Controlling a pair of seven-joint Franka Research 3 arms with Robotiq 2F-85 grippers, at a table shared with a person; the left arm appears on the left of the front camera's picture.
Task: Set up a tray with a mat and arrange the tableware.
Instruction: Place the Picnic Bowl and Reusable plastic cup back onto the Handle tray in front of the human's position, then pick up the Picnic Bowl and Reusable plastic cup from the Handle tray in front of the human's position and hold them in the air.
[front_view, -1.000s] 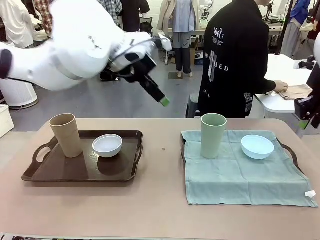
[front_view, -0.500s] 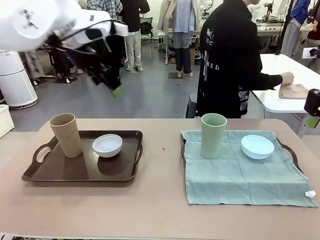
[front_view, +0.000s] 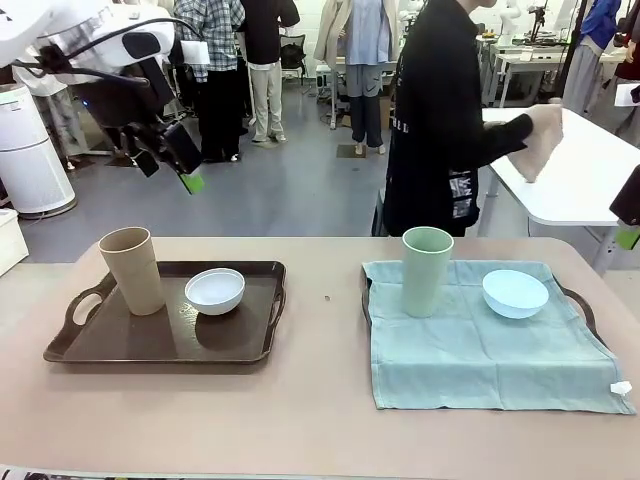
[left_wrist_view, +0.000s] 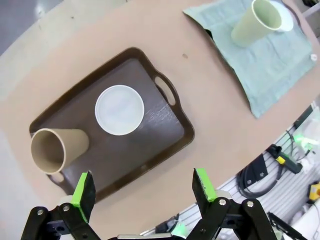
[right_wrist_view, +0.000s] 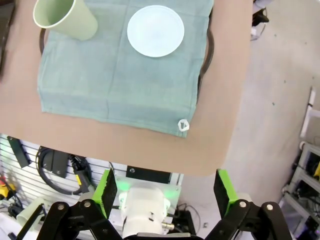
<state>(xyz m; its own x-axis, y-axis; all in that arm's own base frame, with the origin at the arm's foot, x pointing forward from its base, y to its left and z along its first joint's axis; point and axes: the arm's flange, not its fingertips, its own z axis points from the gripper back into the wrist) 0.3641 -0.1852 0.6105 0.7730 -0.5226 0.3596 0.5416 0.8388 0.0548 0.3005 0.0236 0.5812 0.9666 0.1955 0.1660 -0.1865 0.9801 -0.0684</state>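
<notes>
Bright, even light — soft shadows

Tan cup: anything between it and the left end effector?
Nothing visible. The left end effector hangs open, raised high; only air lies between. The tan cup stands upright on the brown tray, white bowl beside it, apart.
</notes>
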